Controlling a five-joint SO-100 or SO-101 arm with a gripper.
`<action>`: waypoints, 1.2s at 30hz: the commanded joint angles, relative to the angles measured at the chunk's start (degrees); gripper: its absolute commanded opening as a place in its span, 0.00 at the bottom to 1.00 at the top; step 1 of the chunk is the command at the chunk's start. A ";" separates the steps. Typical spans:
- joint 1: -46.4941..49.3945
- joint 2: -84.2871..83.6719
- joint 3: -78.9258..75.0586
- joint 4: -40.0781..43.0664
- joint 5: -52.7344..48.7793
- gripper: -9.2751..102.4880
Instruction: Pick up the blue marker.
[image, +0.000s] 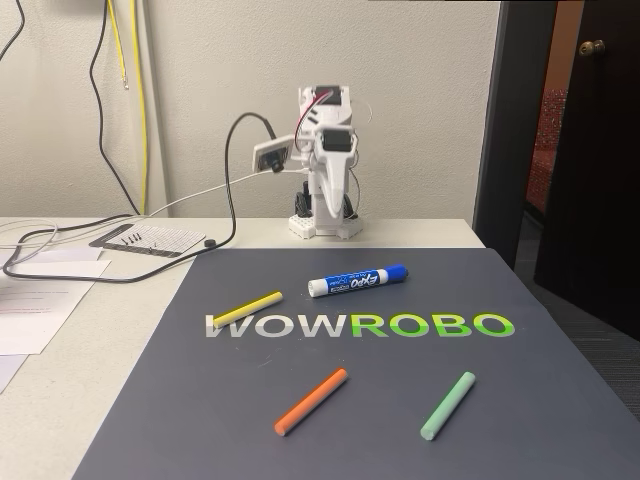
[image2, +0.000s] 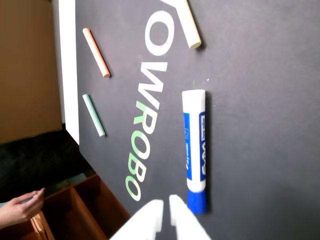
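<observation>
White-barrelled blue-capped dry-erase marker (image: 357, 281) lying free mid-mat, bare dark mat (image: 380, 400) all round it, white two-finger gripper (image2: 165, 204) nearly together beside its cap, coloured sticks well apart.

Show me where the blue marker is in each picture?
Fixed view: the blue marker lies on the dark mat just above the WOWROBO lettering, cap pointing right.
Wrist view: the marker runs top to bottom right of centre, cap at the bottom.
Shared landmark: the WOWROBO lettering beside it.
</observation>
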 joint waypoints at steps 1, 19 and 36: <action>-0.26 -7.21 -9.76 2.99 -0.79 0.08; 7.12 -31.82 -26.46 9.32 -7.21 0.08; 6.33 -46.85 -32.08 9.93 -7.29 0.18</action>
